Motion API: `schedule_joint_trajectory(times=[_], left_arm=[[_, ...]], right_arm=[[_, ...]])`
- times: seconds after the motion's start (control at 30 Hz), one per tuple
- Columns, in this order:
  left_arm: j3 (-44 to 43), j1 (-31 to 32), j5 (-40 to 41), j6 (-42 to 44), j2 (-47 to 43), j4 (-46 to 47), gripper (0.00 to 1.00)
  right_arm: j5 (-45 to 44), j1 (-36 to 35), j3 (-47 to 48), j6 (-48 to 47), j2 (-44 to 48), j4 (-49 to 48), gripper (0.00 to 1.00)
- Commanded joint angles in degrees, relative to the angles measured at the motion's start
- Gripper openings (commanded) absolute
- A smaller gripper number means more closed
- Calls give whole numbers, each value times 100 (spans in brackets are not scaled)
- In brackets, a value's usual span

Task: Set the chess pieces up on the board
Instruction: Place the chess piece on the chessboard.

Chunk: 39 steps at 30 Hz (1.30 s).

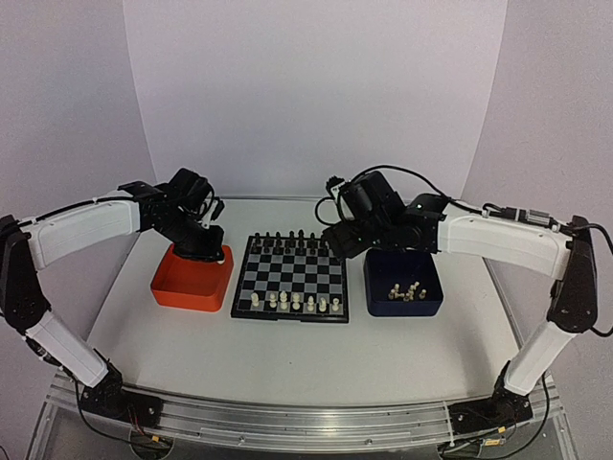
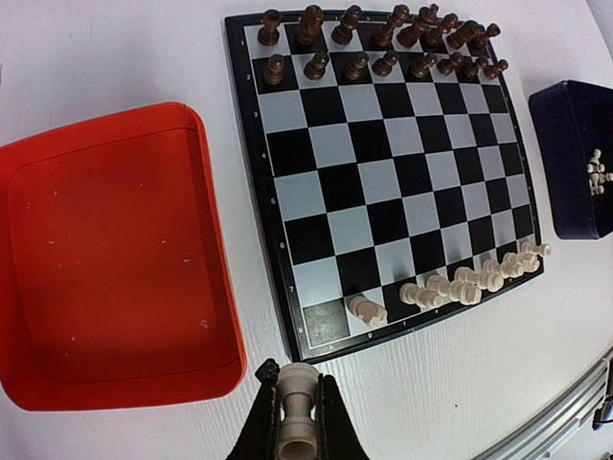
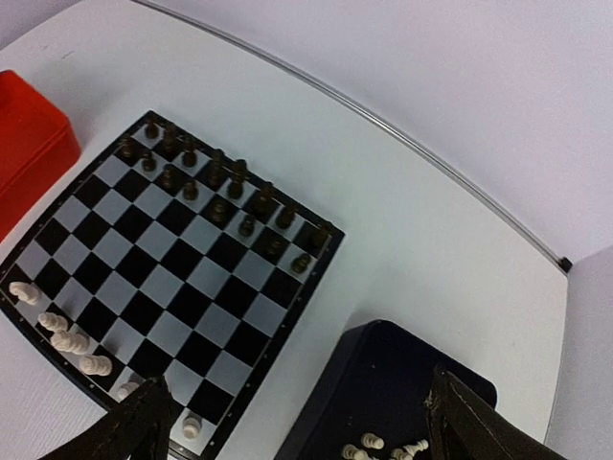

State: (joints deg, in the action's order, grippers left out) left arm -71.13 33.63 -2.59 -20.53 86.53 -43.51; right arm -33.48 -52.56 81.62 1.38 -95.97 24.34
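Top external view has the orange tray [image 1: 192,285] far left on the worktop [image 1: 287,359], with the left claw [image 1: 205,245] above its far side. Left wrist view shows that claw pinched narrow on one cream piece [image 2: 298,417], held upright between the fingers.

The board [image 1: 291,261] sits mid-worktop. Black pieces [image 1: 287,237] fill its far rows and a line of cream pieces [image 1: 296,303] runs along the near side. The near-left corner square [image 2: 326,321] looks bare, and I judge the held piece belongs there. To place it well, carry it over that square and come straight down. Keep clear of the neighbour [image 2: 366,309] just beside, and let go only once the base sits flat.

The blue tray [image 1: 428,305] on the right holds the remaining loose pieces [image 1: 407,290]. Right wrist view shows the right claw [image 3: 297,393] spread wide and empty, above the gap between board and blue tray.
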Motion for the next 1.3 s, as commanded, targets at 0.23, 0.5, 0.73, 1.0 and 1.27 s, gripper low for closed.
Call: schedule_joint_trajectory(times=[0.23,0.5,0.73,1.0,1.27], left_arm=[[-803,726,764,-876,1059,-532,0],[-771,733,664,-1224,1318,-474,0],[-756,733,466,-1275,1563,-447,0],[-653,733,276,-1333,1749,-347,0],[-649,762,78,-1297,1967,-388,0]], right_arm=[[-988,565,-973,1120,1127,-272,91],[-1195,741,-1212,1104,1382,-272,93],[-1337,820,-1341,1084,1504,-283,94],[-1433,888,-1414,1092,1544,-281,95],[-1499,934,-1437,1125,1529,-283,95]])
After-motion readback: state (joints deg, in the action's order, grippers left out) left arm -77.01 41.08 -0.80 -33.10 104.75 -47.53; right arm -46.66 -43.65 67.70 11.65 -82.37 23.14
